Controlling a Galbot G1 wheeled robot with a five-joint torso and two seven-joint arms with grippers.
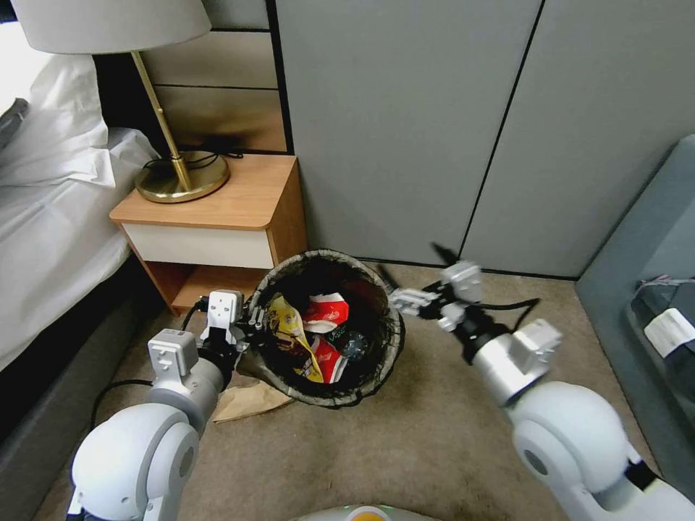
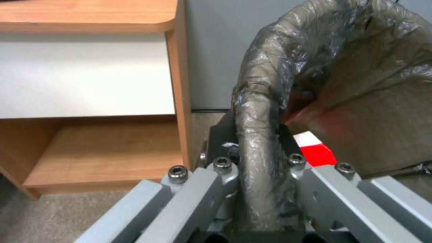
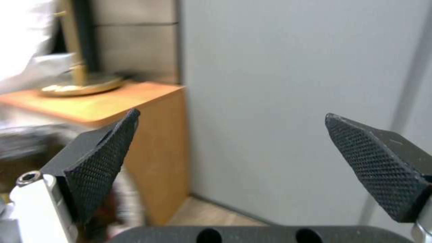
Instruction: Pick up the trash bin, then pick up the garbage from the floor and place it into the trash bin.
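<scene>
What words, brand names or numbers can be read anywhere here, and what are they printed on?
None can be read.
Yellow snack bag in the trash bin: dark print, too blurred to read.
Red-and-white wrappers: markings, no legible letters.
White label on the dark object at the right edge: nothing legible.
The left gripper clamps the bin's rim; the right gripper is open beside it, and neither shows lettering.

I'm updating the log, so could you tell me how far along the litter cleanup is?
The left gripper grips the trash bin by its rim, and wrappers and a yellow snack bag already lie inside. The right gripper is open and empty. Brown paper remains on the carpet beside the bin.
</scene>
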